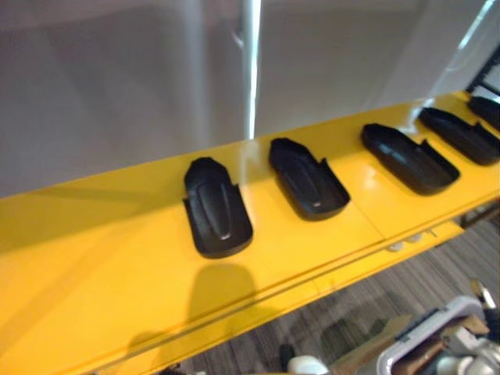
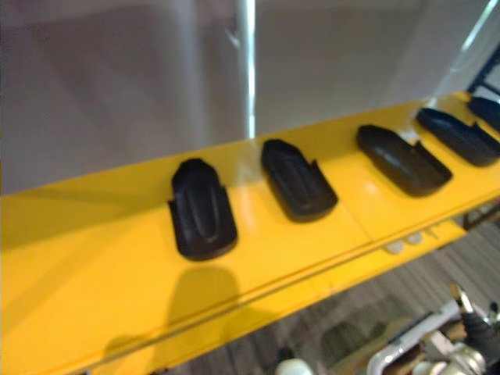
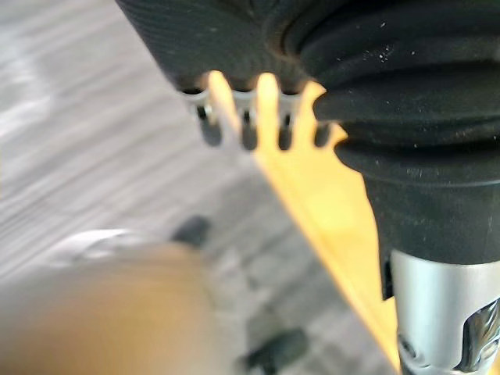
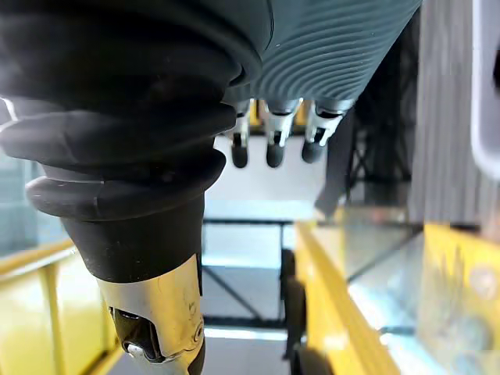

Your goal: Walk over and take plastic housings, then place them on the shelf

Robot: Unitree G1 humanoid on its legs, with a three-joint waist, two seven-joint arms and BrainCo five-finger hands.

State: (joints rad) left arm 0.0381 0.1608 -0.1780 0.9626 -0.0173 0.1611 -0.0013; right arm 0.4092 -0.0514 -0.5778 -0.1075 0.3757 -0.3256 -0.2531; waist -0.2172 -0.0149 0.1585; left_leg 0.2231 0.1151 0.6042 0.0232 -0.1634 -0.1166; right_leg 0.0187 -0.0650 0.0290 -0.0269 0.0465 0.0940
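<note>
L hand (image 3: pixel 211 39), R hand (image 4: pixel 336 47) slack-open, empty; black moulded plastic housings (image 1: pixel 216 207) spaced on yellow shelf (image 1: pixel 94 266) beyond them, prob. for easy grip

black plastic housings (image 1: pixel 217 209) spaced in a row on yellow shelf (image 1: pixel 94 258)

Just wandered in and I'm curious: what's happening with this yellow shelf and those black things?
A humanoid robot faces a yellow shelf where a row of black plastic housings lies side by side, each apart from the next. Nothing is being handled right now: the left hand and the right hand are both open and empty.
</note>
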